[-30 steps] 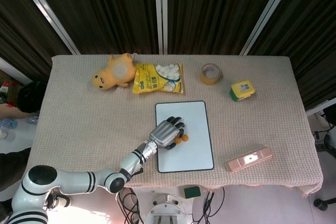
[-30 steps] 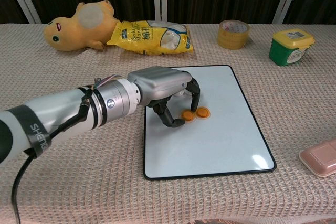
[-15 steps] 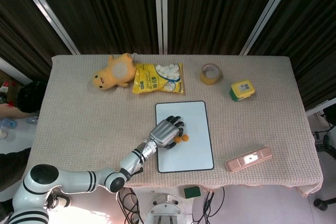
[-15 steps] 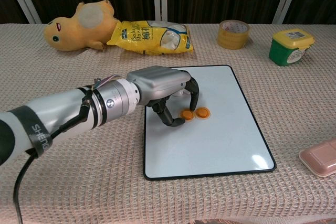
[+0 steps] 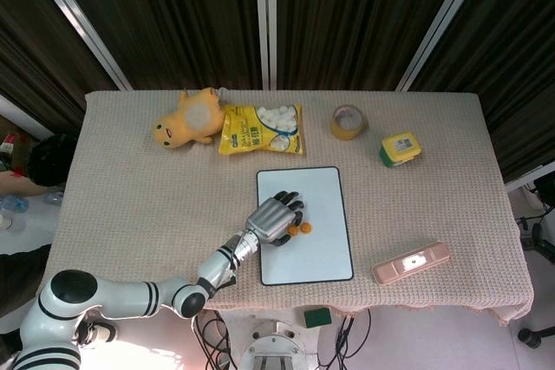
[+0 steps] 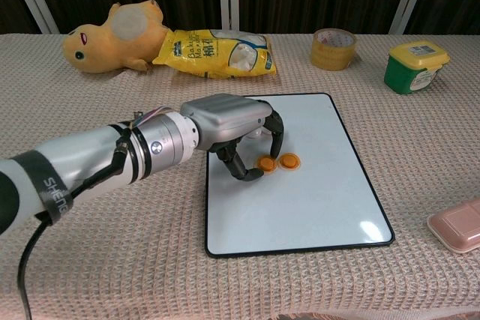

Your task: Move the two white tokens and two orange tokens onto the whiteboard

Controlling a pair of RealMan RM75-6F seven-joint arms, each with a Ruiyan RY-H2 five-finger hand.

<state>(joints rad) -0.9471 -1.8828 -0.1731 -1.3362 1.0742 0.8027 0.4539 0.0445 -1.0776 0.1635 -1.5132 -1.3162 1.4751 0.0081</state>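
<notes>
The whiteboard lies flat at the table's near middle. Two orange tokens sit side by side on it, one just beside the other. My left hand arches over the board's left part, its fingers curled down and its thumb and a fingertip on either side of the left orange token. Nothing shows in its grasp. A small pale shape shows under the fingers; I cannot tell whether it is a white token. No white token shows plainly. My right hand is out of both views.
At the back lie a yellow plush toy, a bag of white sweets and a tape roll. A green tub with a yellow lid stands back right. A pink case lies near right.
My left hand has drawn back a touch to the left. The left orange token has shifted slightly with it.
</notes>
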